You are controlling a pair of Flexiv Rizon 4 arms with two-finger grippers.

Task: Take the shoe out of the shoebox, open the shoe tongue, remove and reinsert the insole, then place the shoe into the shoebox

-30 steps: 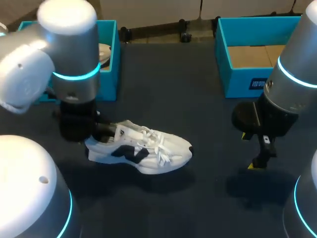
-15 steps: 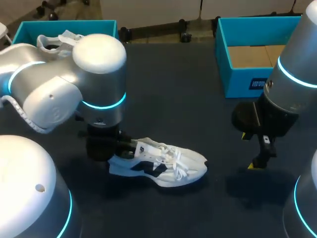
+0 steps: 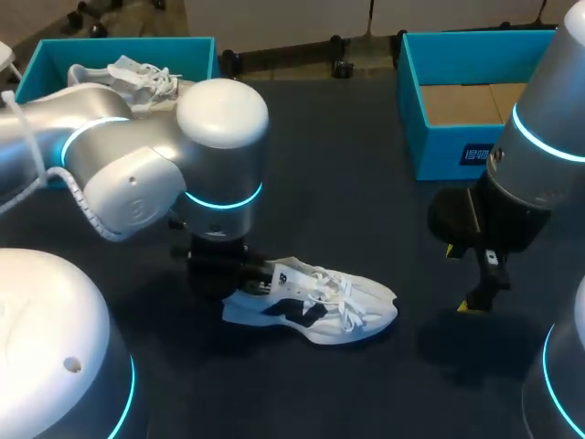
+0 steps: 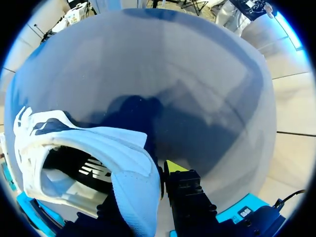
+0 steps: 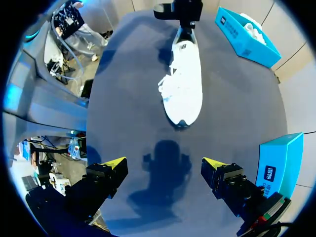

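Observation:
A white shoe (image 3: 320, 306) with dark side marks lies on the dark table, toe pointing right. My left gripper (image 3: 239, 277) is shut on its heel collar. In the left wrist view the heel (image 4: 133, 173) sits between the fingers, one yellow tip (image 4: 174, 167) outside and the other hidden inside the shoe. My right gripper (image 3: 480, 293) hangs open to the right of the shoe, holding nothing. In the right wrist view the shoe (image 5: 185, 89) lies ahead of the open right gripper (image 5: 163, 163), with the left gripper (image 5: 180, 12) at its far end.
A blue shoebox (image 3: 457, 137) with a bare cardboard floor stands at the back right. Another blue box (image 3: 41, 59) at the back left holds a second white shoe (image 3: 137, 73). My left arm's big elbow (image 3: 219, 137) looms over the table's left half.
My left arm has carried the shoe to the right and a little nearer the front, gripper still shut on the heel. The right arm has kept still.

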